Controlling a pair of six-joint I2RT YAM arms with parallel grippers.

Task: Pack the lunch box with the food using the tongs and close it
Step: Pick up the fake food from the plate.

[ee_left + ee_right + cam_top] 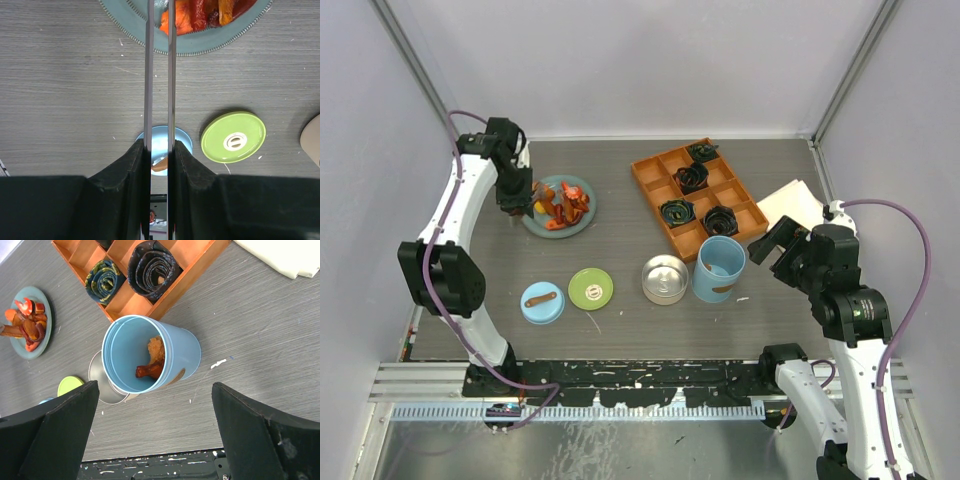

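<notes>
Left gripper (160, 150) clamps one tongs (148, 75) near food (182, 20); right gripper (772, 243) wide, empty. Open: one tin (665, 278), one cylinder (719, 268). Off: green lid (590, 288), blue lid (542, 302).

No text, number or brand can be read anywhere. The green lid (233, 137) carries a small white oval emblem at its centre, but any lettering on it is too blurred to tell.
</notes>
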